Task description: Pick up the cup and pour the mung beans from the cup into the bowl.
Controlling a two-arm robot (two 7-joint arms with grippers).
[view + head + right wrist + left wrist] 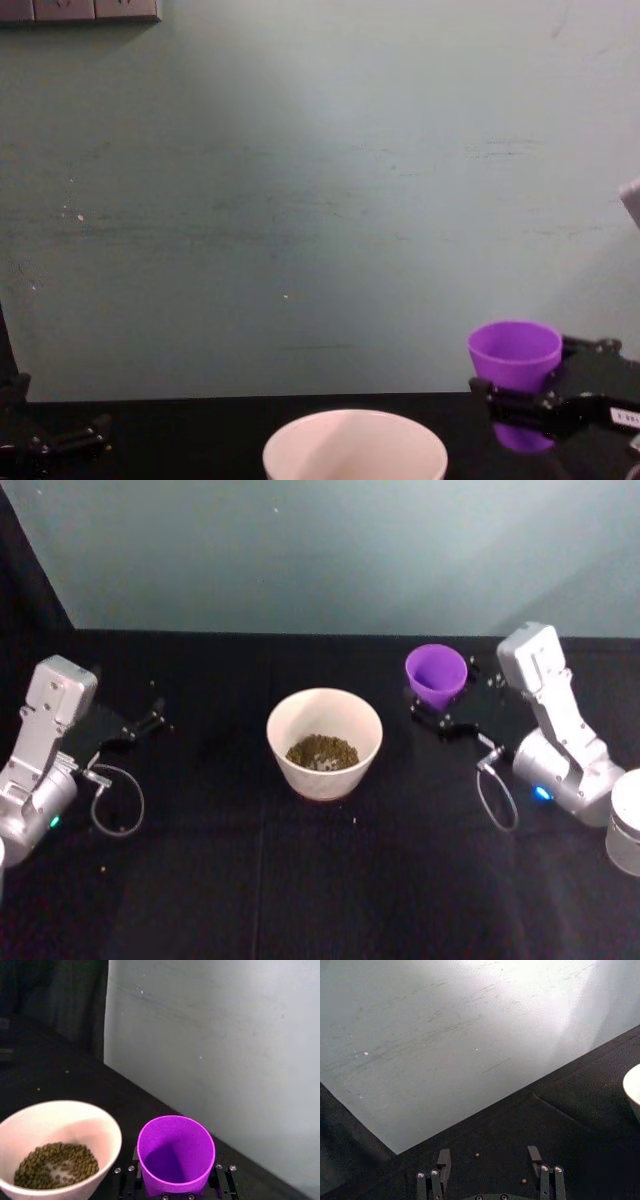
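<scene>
The purple cup (436, 675) stands upright to the right of the bowl, and its inside looks empty in the right wrist view (176, 1155). My right gripper (445, 697) is shut on the cup's lower half, one finger on each side (222, 1176). The white bowl (325, 777) sits at the table's middle with mung beans (322, 751) heaped in its bottom (56, 1164). In the chest view the cup (514, 360) is right of the bowl's rim (355, 418). My left gripper (150, 716) is parked open at the far left, with nothing between its fingers (443, 1160).
A black cloth (320, 880) covers the table, and a pale wall (330, 550) rises behind it. A few stray beans (477, 1154) lie near the left gripper. A loose cable loop (497, 798) hangs by the right wrist.
</scene>
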